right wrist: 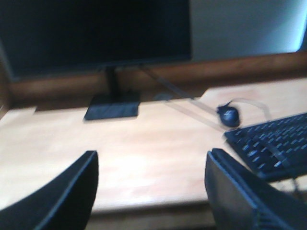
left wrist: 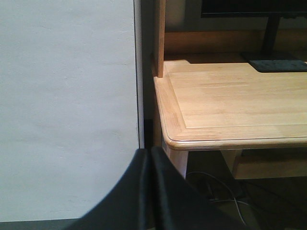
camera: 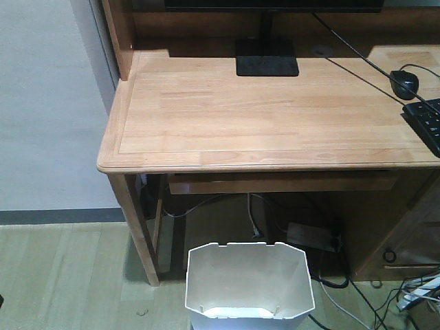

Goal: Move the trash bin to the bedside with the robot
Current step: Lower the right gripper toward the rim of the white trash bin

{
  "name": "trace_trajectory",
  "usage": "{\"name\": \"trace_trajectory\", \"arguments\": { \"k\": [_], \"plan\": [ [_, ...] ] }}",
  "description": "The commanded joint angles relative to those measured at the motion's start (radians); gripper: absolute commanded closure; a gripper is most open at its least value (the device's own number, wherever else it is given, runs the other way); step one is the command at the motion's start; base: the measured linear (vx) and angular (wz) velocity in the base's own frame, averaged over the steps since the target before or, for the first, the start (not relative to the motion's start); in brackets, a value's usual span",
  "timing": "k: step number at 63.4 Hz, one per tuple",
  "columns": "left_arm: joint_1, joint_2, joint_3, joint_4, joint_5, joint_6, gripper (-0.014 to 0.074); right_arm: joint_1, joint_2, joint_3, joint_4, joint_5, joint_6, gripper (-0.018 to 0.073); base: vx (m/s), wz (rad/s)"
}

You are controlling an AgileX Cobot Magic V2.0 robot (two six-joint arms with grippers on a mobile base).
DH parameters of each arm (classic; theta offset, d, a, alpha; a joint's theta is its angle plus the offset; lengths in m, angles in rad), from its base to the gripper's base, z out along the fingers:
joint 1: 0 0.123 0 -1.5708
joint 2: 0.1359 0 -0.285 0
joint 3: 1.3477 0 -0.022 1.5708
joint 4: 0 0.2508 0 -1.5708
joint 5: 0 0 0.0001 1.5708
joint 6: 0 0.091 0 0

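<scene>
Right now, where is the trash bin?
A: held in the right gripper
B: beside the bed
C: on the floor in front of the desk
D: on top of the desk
C: the trash bin stands upright on the floor, just in front of the desk and below its front edge.
</scene>
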Motion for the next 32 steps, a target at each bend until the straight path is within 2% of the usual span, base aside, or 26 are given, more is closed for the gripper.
{"name": "trace_trajectory", "arguments": {
  "k": [1, 8, 15, 32],
  "plan": [
    [-0.006, -0.013, 0.019, -0.003, -0.069, -0.004, 0.0602, 0.051, 0.054, -0.041, 0.007, -0.027, -0.015, 0.0086, 0.00, 0.00],
    [-0.006, -0.013, 0.019, -0.003, -0.069, -0.004, 0.0602, 0.123, 0.149, -0.060, 0.007, 0.024, -0.016, 0.0086, 0.00, 0.00],
    [-0.006, -0.013, 0.019, -0.003, -0.069, -0.004, 0.0602, 0.162, 0.268, -0.097, 0.008, 0.069, -0.014, 0.0086, 0.00, 0.00],
    [-0.006, -0.013, 0.019, -0.003, -0.069, -0.004, 0.0602, 0.166, 0.585, -0.247, 0.066, 0.259, -0.011, 0.0086, 0.00, 0.00]
  ]
}}
